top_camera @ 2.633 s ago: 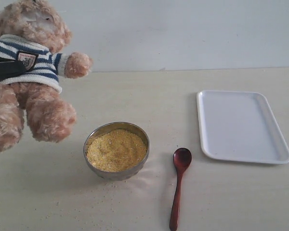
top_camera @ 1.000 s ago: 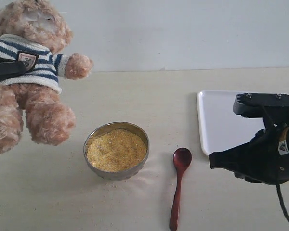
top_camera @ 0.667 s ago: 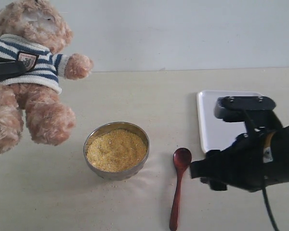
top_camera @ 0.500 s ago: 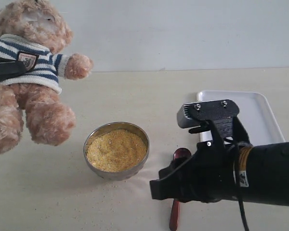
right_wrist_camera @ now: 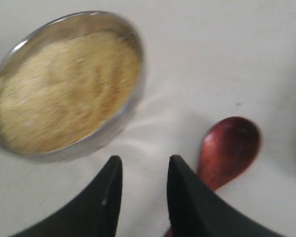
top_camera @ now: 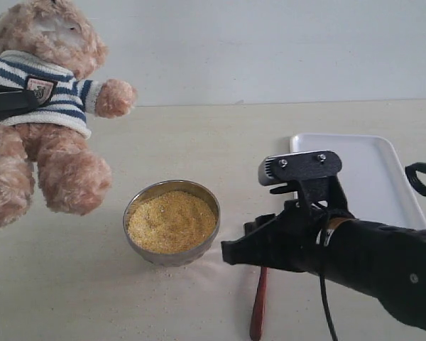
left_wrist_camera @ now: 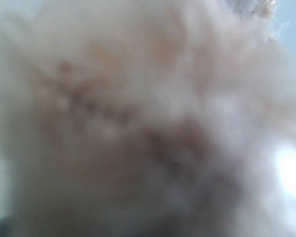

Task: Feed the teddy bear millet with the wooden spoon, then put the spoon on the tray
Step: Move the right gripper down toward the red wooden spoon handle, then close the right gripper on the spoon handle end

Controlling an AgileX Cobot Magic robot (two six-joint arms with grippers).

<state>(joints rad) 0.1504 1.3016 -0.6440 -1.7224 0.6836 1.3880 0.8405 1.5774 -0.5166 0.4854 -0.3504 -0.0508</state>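
Note:
The teddy bear point(top_camera: 50, 128) hangs above the table at the far left, with my left gripper point(top_camera: 1, 104) clamped across its striped shirt. The left wrist view is filled with its blurred fur point(left_wrist_camera: 138, 118). Millet point(top_camera: 172, 222) fills the metal bowl point(top_camera: 211, 201) at centre. The wooden spoon lies right of the bowl; only its handle point(top_camera: 258, 305) shows under my right arm. My right gripper point(top_camera: 232, 253) hovers low between bowl and spoon, open and empty. In the right wrist view the gripper point(right_wrist_camera: 143, 165) sits beside the spoon's bowl point(right_wrist_camera: 230, 145), with the millet point(right_wrist_camera: 64, 89) ahead.
The white tray point(top_camera: 362, 167) lies at the right, partly covered by my right arm. A few spilled grains point(top_camera: 138, 298) dot the table in front of the bowl. A pale wall point(top_camera: 270, 50) closes the back of the table.
My right arm came in from the right and swept left over the spoon, now hiding its bowl. The bear, the metal bowl and the spoon have not moved.

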